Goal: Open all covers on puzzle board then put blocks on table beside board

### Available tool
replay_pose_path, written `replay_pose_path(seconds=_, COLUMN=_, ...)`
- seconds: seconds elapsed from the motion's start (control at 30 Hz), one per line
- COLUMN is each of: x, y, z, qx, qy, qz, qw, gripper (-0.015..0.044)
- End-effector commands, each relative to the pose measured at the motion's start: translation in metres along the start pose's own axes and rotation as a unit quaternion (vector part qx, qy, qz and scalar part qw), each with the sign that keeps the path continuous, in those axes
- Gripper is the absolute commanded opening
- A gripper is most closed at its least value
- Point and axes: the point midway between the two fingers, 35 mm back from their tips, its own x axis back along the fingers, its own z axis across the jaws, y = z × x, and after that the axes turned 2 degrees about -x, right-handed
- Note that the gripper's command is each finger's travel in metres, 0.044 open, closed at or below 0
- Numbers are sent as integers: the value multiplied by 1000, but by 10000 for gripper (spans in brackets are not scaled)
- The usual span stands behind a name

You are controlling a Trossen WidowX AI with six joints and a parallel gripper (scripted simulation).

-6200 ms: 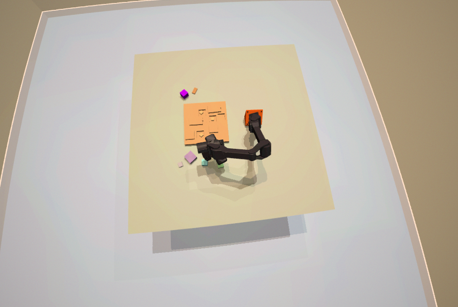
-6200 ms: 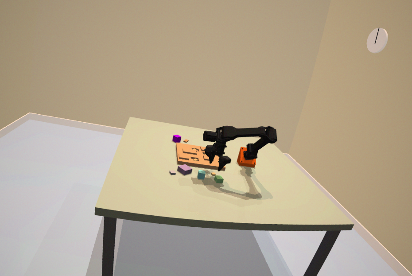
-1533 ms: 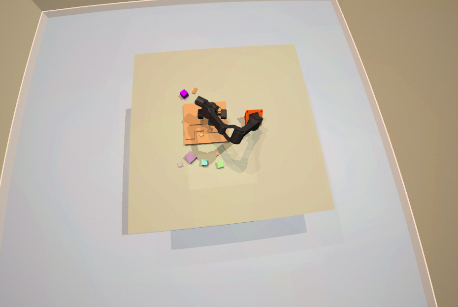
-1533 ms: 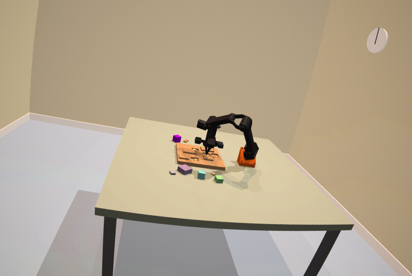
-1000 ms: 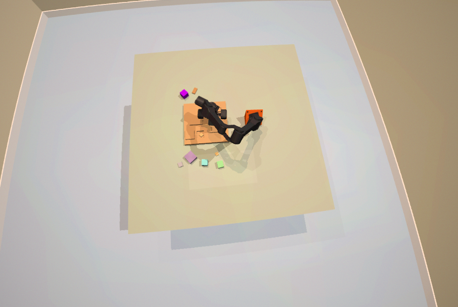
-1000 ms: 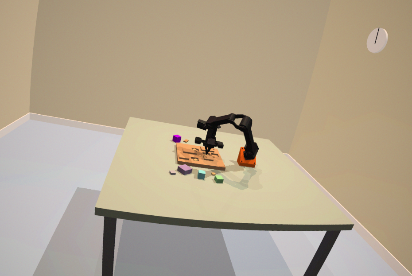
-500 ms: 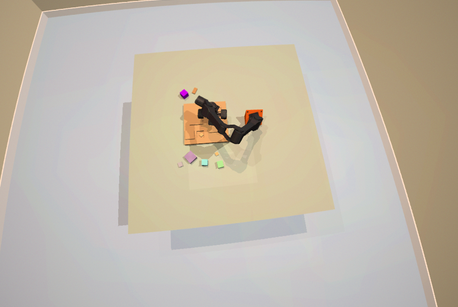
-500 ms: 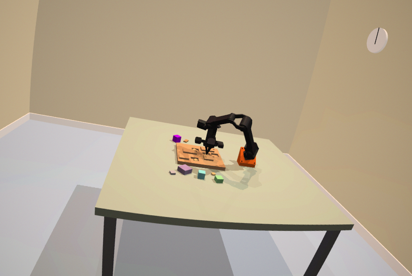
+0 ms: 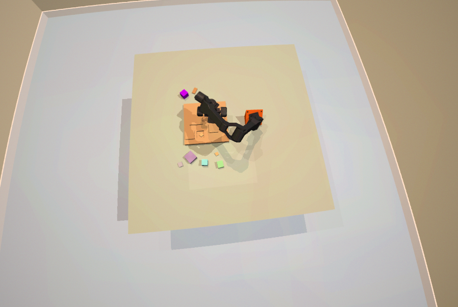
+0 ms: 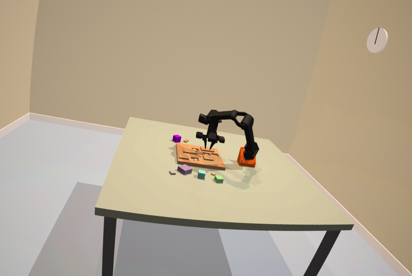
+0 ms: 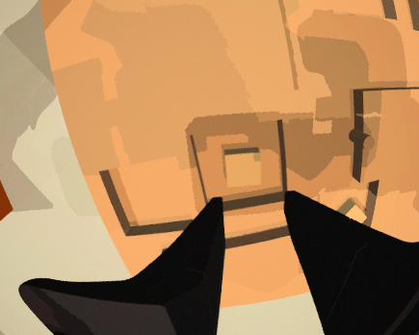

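Observation:
The orange puzzle board (image 9: pixel 190 115) (image 10: pixel 181 147) (image 11: pixel 178 72) has dark-edged recesses and tracks. My gripper (image 10: pixel 207 148) (image 11: pixel 254 204) is partly open and empty above it, beside a recess with a pale square (image 11: pixel 243 169); whether that is a well floor or a block I cannot tell. A dark knob (image 11: pixel 355 136) stands at another recess edge. Beside the board lie a purple cube (image 9: pixel 184 93) (image 10: pixel 176 138), mauve block (image 9: pixel 190 156) (image 10: pixel 184 169), teal block (image 9: pixel 204 162) (image 10: pixel 201 174) and green block (image 9: pixel 220 164) (image 10: pixel 219 178). The arm hides part of the board in the overhead view.
A flat orange piece (image 9: pixel 194 90) (image 10: pixel 185 140) lies near the purple cube. A small pink piece (image 9: pixel 179 164) (image 10: pixel 172 172) and a small orange piece (image 9: pixel 216 153) (image 10: pixel 213 173) lie near the mauve and green blocks. The orange arm base (image 10: pixel 246 162) stands right of the board.

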Motion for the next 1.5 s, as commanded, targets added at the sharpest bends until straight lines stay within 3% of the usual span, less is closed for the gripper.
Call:
replay_pose_path(seconds=0.0, x=18, y=0, z=0, qx=4, qy=0, qz=3, qw=1000, gripper=144)
replay_pose_path(seconds=0.2, x=24, y=0, z=1, qx=5, qy=0, qz=3, qw=1000, gripper=144)
replay_pose_path(seconds=0.67, x=-9, y=0, z=0, qx=5, qy=0, qz=2, qw=1000, gripper=144)
replay_pose_path(seconds=1.47, x=-9, y=1, z=0, qx=5, qy=0, qz=2, qw=1000, gripper=144)
